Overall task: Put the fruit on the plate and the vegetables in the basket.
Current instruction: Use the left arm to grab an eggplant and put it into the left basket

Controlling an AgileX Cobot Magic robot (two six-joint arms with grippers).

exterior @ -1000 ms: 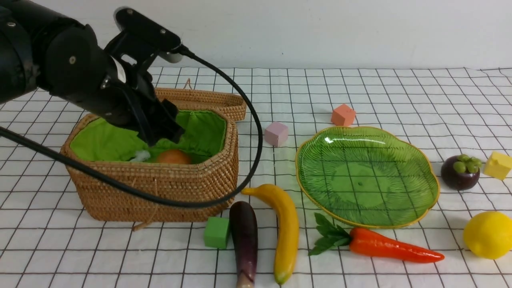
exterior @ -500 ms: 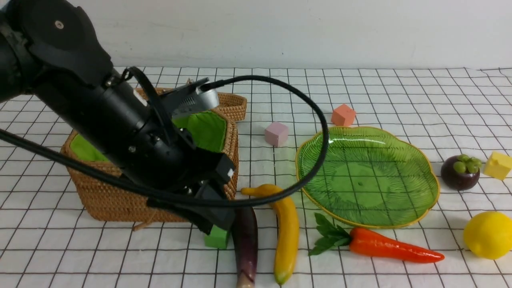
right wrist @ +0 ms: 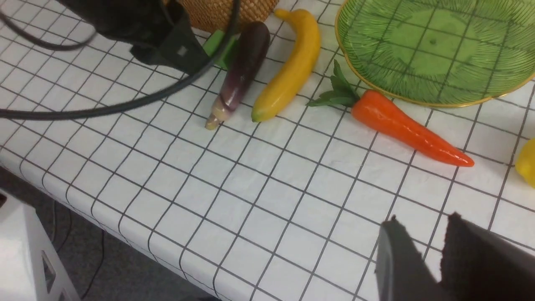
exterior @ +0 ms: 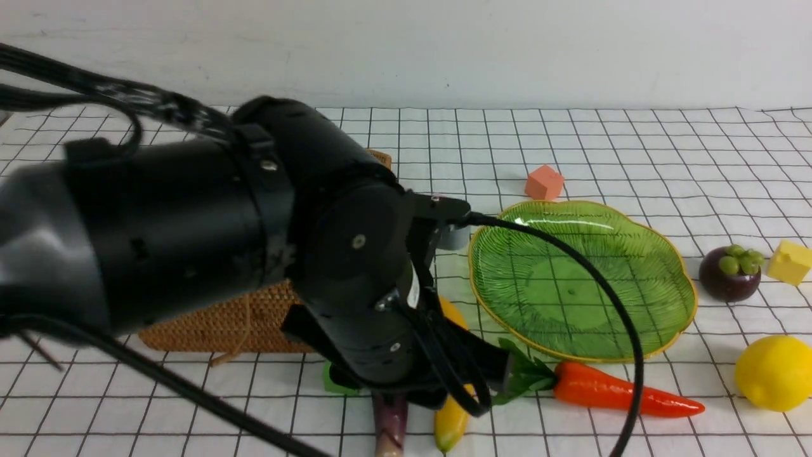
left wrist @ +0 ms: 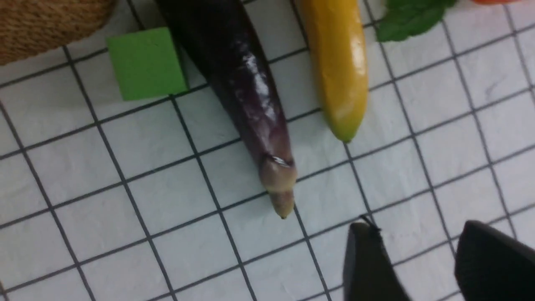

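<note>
In the front view the left arm (exterior: 254, 235) has swung out of the basket (exterior: 235, 324) and now looms low over the eggplant (exterior: 390, 425) and banana (exterior: 451, 422), hiding most of both. The plate (exterior: 672, 279) lies bare, mangosteen (exterior: 729, 273) and lemon (exterior: 774, 373) beyond it, carrot (exterior: 609, 388) before it. From the left wrist, the left claw (left wrist: 418, 263) gapes, gripping nothing (fingertips clear of the eggplant). From the right wrist, the right claw (right wrist: 422, 255) hangs parted above bare bench (right wrist: 267, 200).

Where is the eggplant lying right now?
In the right wrist view, the eggplant lies on the cloth between the green cube and the banana, near the basket.
</note>
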